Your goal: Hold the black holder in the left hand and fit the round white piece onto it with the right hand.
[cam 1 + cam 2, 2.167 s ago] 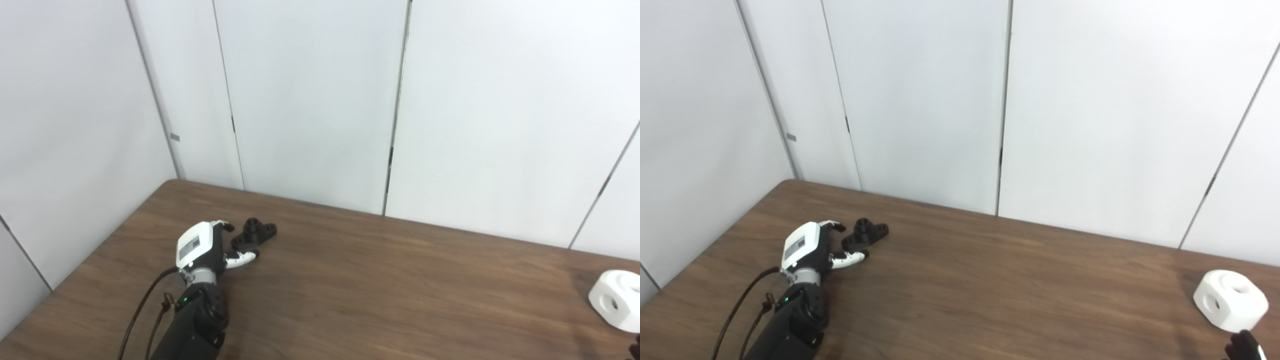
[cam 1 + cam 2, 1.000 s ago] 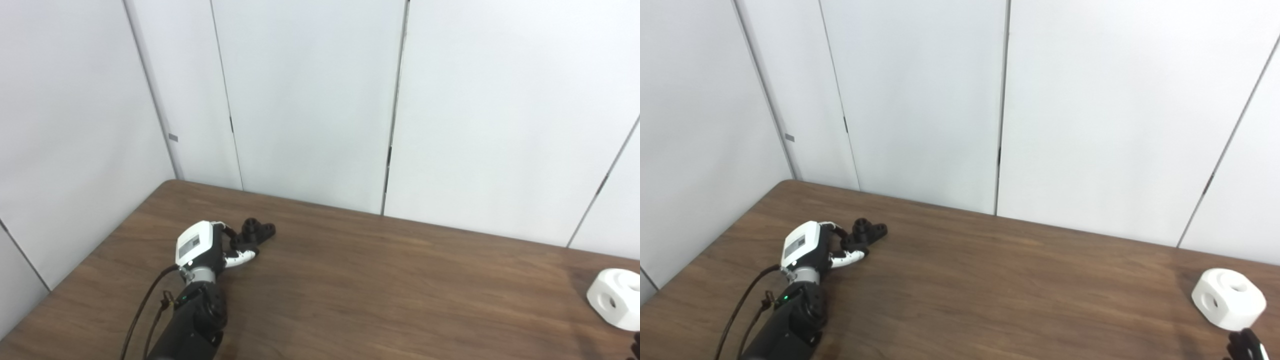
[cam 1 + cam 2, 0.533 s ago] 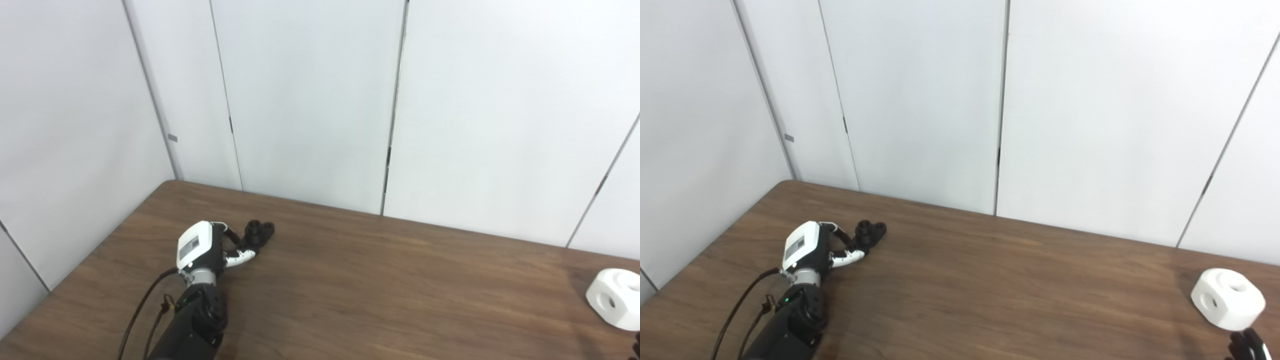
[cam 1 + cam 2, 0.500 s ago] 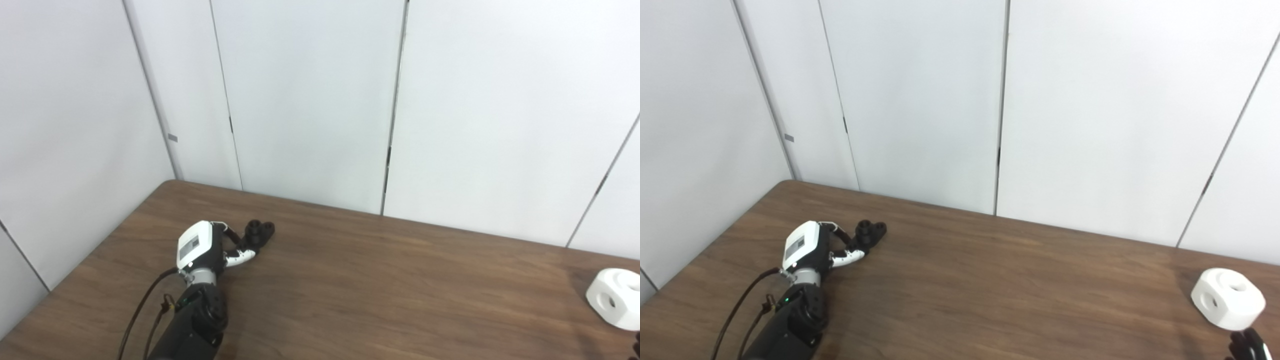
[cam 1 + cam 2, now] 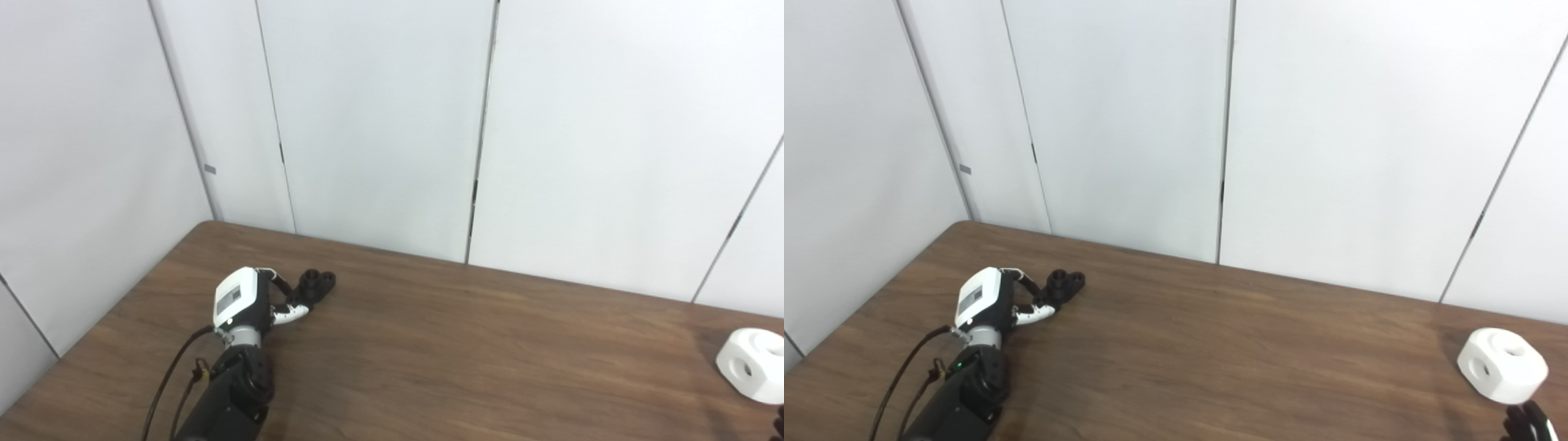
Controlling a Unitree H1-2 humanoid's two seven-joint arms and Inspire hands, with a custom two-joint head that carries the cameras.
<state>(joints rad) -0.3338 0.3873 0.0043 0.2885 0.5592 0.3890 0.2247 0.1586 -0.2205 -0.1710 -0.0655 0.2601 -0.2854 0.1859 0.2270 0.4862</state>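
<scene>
The black holder (image 5: pixel 316 284) lies on the wooden table (image 5: pixel 465 349) at the far left, its two round ends pointing away from me. My left hand (image 5: pixel 251 300) is right behind it, and its fingers and white thumb (image 5: pixel 291 314) close on the holder's near end. The round white piece (image 5: pixel 1502 365), with holes in its faces, sits on the table at the far right. Just below it, at the picture's bottom corner, only the dark fingertips (image 5: pixel 1525 422) of my right hand show, a little short of the piece.
White wall panels (image 5: pixel 380 122) close off the table's far edge and its left side. A black cable (image 5: pixel 168 386) runs along my left forearm. Bare wood lies between the holder and the white piece.
The left hand's fingers have curled in on the holder, which has turned a little. The white piece and the right fingertips have stayed put; the view shifted slightly.
</scene>
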